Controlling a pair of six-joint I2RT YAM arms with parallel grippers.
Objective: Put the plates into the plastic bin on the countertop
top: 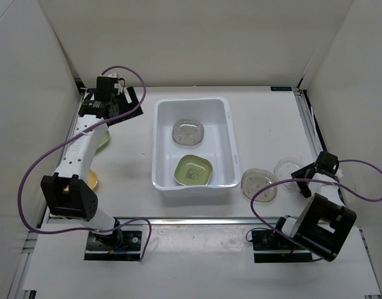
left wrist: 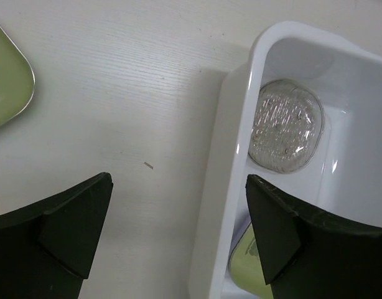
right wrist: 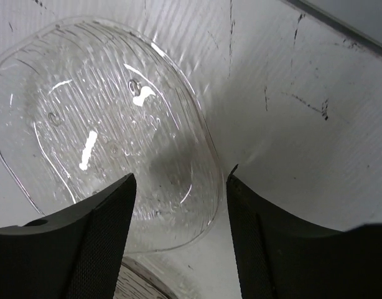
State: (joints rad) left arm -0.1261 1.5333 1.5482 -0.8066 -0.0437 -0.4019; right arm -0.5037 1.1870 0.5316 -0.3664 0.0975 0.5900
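At the left of the top view, the left arm (top: 79,156) hid most of an orange plate (top: 92,180) and of a green plate (top: 103,139). In the left wrist view, the bin (left wrist: 241,93) ran off the right and bottom edges. The right pincer covered most of the second green plate (left wrist: 241,269) inside it. In the right wrist view, the clear plate (right wrist: 104,112) lost part of its lower rim behind the left pincer.
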